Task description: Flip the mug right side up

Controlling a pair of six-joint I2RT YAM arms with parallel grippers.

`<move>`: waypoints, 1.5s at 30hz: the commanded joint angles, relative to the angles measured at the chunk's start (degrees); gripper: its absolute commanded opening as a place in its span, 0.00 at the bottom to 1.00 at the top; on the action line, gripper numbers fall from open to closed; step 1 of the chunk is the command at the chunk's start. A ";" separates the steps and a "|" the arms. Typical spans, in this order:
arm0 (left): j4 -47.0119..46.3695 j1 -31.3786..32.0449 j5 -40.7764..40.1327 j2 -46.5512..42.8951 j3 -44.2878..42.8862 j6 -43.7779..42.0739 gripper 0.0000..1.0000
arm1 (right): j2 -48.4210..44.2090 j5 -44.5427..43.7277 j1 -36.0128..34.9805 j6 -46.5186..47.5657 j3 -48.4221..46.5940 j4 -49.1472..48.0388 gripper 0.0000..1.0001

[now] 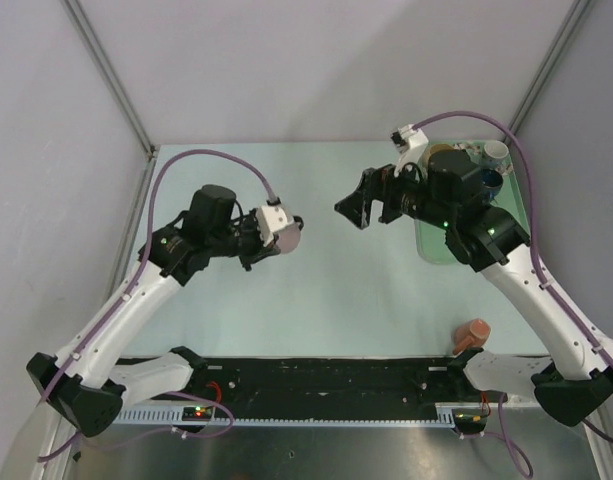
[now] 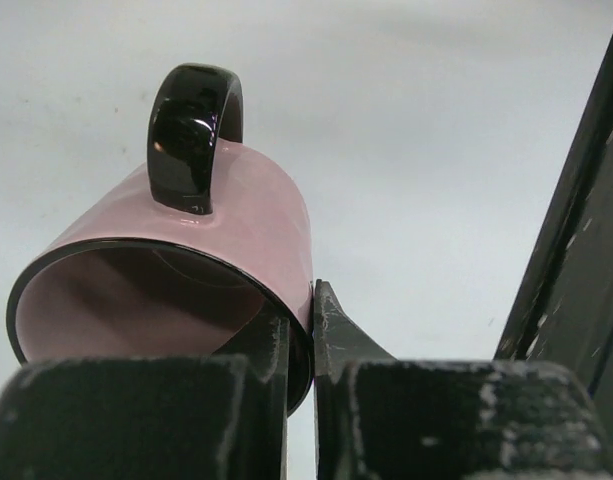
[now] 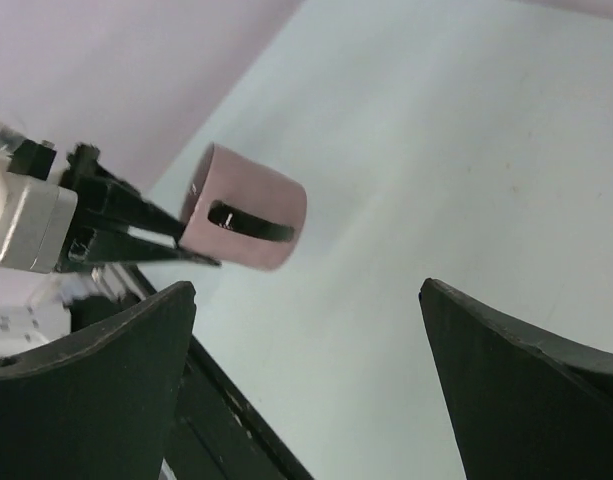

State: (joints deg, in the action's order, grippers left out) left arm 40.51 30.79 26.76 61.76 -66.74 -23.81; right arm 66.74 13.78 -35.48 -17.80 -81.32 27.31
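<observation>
Pale green tbl (image 1: 326,300), grey walls (image 1: 316,60), metal posts (image 1: 106,70).

You are looking at a mug (image 2: 236,215) that is showing a smooth, glossy pink glaze, much like ceramic, and its black handle (image 2: 191,135) is shining and catching reflections. The jaws of the left gripper (image 2: 300,330) are looking like matt black plastic, scuffed and flecked white along the edges. The worktop (image 1: 326,290) is appearing smooth, pale and matt.

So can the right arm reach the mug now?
Probably yes: the left arm holds the mug aloft by its rim, and the right arm faces it, jaws open, nothing between.
</observation>
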 commanded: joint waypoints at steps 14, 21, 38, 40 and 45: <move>27.70 4.94 -4.52 1.45 -13.56 -33.91 0.00 | 0.96 9.94 -16.32 50.12 9.78 -5.40 0.87; 28.54 5.24 -2.73 1.17 -14.29 -32.63 0.00 | 7.46 14.92 -16.00 44.41 9.73 -16.62 0.69; 28.43 5.32 -1.32 1.88 -15.00 -29.20 0.00 | 17.41 17.55 -16.92 43.04 2.51 -16.30 0.08; 28.36 5.25 -2.03 1.88 -15.04 -28.44 0.08 | 17.47 16.35 -16.82 43.40 2.07 -14.52 0.02; 27.27 5.06 -5.33 1.37 -15.25 -26.50 0.89 | 15.17 12.13 -14.37 42.60 4.69 -11.14 0.00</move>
State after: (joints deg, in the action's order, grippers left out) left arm 71.13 35.44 22.06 64.36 -79.22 -52.07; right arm 83.57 31.44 -51.75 25.96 -75.90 16.86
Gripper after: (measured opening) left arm 0.697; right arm 0.199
